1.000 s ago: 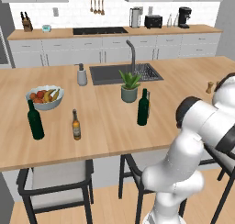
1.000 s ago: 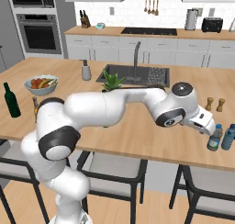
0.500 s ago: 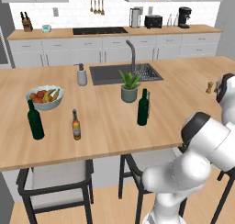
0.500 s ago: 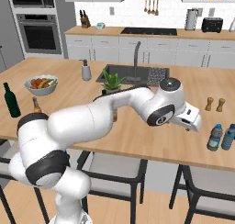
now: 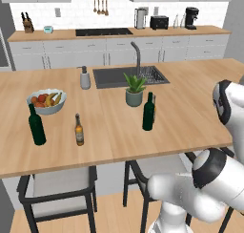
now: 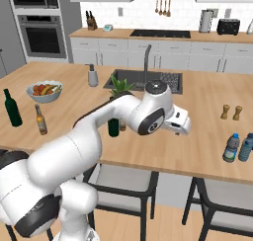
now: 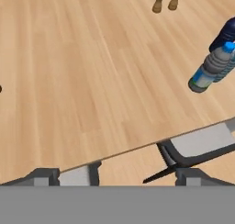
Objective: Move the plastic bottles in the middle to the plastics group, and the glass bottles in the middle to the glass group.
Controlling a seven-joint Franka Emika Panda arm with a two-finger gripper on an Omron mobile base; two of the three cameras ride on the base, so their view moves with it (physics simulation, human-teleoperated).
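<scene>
plastics already at lower right: water bottles (image 6: pixel 231 148) grouped. middle wine bottle (image 5: pixel 148 112) and beer bottle (image 5: pixel 154 107) left at centre, glass group (image 5: pixel 36 126) at left. tool (image 6: pixel 184 127) released, empty.

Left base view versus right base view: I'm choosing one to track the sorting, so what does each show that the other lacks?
Left base view alone: the coffee maker on the back counter. Right base view alone: two plastic water bottles near the island's right edge, the salt and pepper shakers, the wall oven. Both: the fruit bowl, the left wine bottle and beer bottle, the middle wine bottle, the potted plant.
</scene>
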